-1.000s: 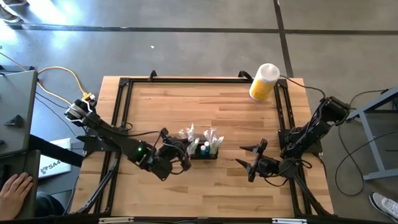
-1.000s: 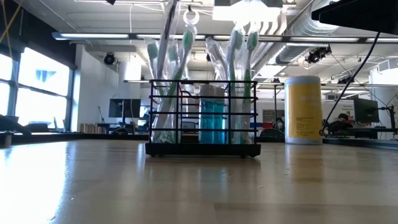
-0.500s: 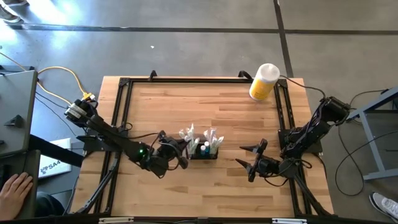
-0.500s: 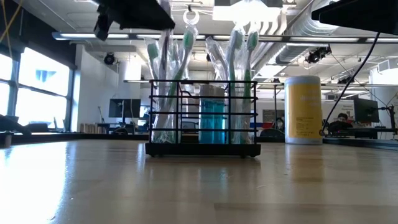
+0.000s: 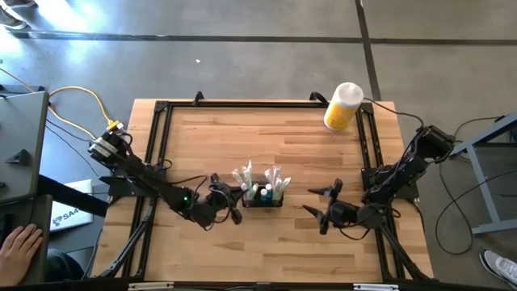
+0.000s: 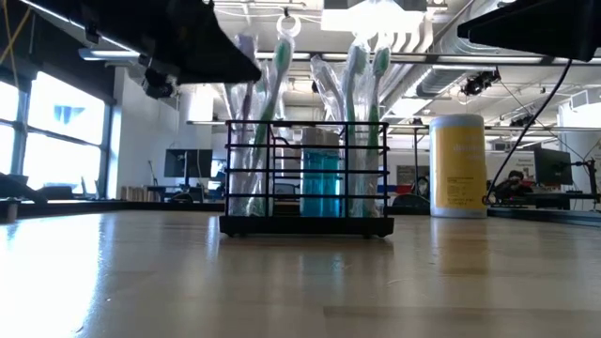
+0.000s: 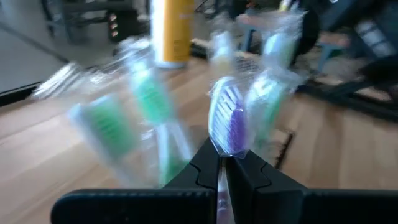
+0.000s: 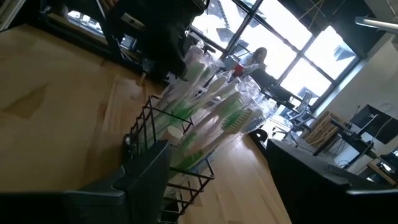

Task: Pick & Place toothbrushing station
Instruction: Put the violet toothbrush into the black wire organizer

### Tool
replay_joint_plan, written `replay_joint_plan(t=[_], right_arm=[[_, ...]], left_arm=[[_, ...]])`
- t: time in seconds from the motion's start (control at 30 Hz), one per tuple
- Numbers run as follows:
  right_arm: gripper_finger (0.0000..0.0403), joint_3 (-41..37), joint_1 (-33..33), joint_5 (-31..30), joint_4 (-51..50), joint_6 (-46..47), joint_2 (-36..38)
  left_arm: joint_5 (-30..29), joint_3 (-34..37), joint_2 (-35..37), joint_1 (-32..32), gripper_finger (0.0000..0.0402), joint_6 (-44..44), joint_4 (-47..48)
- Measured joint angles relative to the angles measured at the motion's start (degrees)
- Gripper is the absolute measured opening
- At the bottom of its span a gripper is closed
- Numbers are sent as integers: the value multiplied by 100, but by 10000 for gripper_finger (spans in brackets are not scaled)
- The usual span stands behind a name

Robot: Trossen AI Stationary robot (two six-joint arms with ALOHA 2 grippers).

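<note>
- While both arms hung over the wooden table, the toothbrushing station stood near the middle of it, a bit toward the front edge.
- It was a small black wire box, and it stood flat on the wood in the low view.
- Toothbrushes in clear wrap stuck up out of it, and a blue tube stood inside.
- The left gripper was just beside the box on its left side.
- Its two dark fingers were pressed tight together, and a wrapped brush with purple bristles showed just above their tips.
- I could not tell if that brush was pinched between them or only behind them.
- The right gripper was to the right of the box, a little apart from it, with its fingers spread wide and nothing between them.
- Its wrist view looked at the box past one dark finger.
- A yellow bottle with a white cap stood at the far right corner of the table, well apart from the box.
- A person's hand showed off the table at the lower left of the high view.
</note>
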State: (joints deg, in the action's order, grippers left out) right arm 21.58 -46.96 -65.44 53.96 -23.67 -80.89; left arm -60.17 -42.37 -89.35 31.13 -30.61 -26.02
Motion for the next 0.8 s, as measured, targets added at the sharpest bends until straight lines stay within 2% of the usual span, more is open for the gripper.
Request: replay_joint_plan(t=[0.17, 0.53, 0.63, 0.8], right_arm=[[259, 0, 108, 36, -56, 151, 1], [259, 0, 99, 120, -66, 158, -1], [259, 0, 99, 114, -87, 158, 1], [259, 0, 99, 107, -145, 158, 1]], left_arm=[[151, -4, -279, -3, 8, 383, -579], [93, -4, -279, -1, 10, 339, -682], [237, -4, -277, -1, 12, 472, -692], [285, -4, -275, 1, 50, 485, -736]])
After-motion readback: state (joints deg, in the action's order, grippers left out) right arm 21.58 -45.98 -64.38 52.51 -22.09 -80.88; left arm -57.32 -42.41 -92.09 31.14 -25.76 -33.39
